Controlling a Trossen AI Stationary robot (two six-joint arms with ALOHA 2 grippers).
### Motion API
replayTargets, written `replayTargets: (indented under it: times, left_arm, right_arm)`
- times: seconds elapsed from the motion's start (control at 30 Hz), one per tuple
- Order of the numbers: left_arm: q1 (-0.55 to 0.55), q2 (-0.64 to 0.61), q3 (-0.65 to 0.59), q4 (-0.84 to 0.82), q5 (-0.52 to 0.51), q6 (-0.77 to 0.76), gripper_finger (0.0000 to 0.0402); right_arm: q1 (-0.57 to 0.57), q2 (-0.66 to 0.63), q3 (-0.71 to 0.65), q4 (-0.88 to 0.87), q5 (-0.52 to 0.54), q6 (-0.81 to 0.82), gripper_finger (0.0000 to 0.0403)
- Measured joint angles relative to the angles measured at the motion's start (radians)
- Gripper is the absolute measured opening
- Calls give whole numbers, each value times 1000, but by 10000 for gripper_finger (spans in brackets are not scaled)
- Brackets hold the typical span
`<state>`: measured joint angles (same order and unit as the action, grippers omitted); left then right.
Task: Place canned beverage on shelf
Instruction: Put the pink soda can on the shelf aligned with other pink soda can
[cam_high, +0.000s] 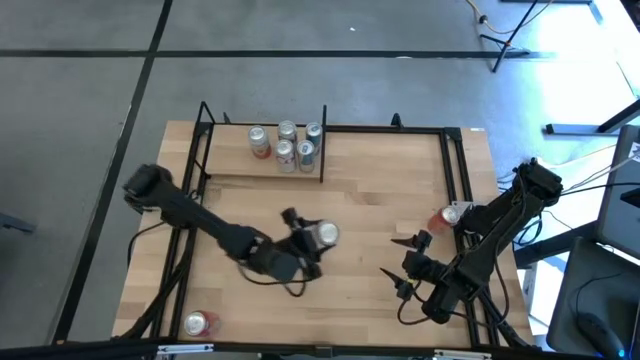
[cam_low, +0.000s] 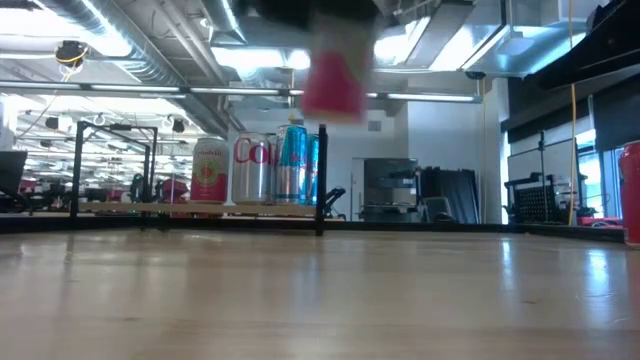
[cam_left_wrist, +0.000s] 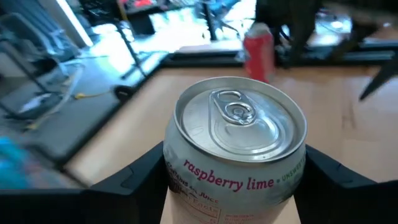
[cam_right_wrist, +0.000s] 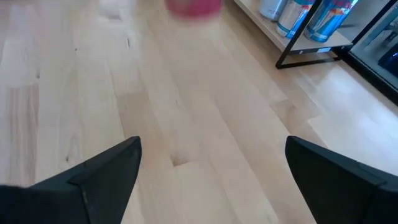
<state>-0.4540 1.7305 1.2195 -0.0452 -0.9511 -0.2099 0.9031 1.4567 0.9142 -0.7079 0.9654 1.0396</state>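
Note:
A white and pink can (cam_left_wrist: 236, 155) printed "raspberry lime", with a silver top, sits between the fingers of my left gripper (cam_high: 318, 240) over the middle of the table. In the low view the can (cam_low: 335, 80) is a blur high above the tabletop. The shelf (cam_high: 230, 162), a light plank in black rods at the far left-centre, carries several upright cans (cam_high: 287, 145). My right gripper (cam_high: 390, 256) stands open at the right, nothing between its fingers (cam_right_wrist: 106, 174). My left gripper pinches the can's side wall (cam_left_wrist: 177, 180) just below the top rim, one finger (cam_left_wrist: 137, 180) on each opposite side. The fingers reach in about level from the table's left. The can stands upright in the hold, lifted clear of the table.
A red can (cam_high: 447, 218) stands near the table's right edge, beside the right arm. Another can (cam_high: 200, 322) stands at the near left corner. A black rod frame (cam_high: 450, 130) runs around the table. Bare wood lies between the held can and the shelf.

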Motion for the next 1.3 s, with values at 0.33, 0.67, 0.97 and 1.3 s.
replayTargets:
  times: [0.33, 0.67, 0.97, 1.3]
  left_arm:
    - [-76, -333, 1, -705, -76, -354, 235]
    - [22, -530, -176, -1037, -55, -517, 235]
    - [292, -782, -479, -727, 179, -194, 235]
    - [712, -921, -635, -367, 745, 192, 235]
  right_arm:
    - [-37, 0, 0, -7, 11, -91, 383]
    - [-220, 0, 0, -68, -24, -164, 383]
    - [-375, 0, 0, -83, -24, -243, 383]
    - [-470, 0, -35, -65, -34, -280, 383]
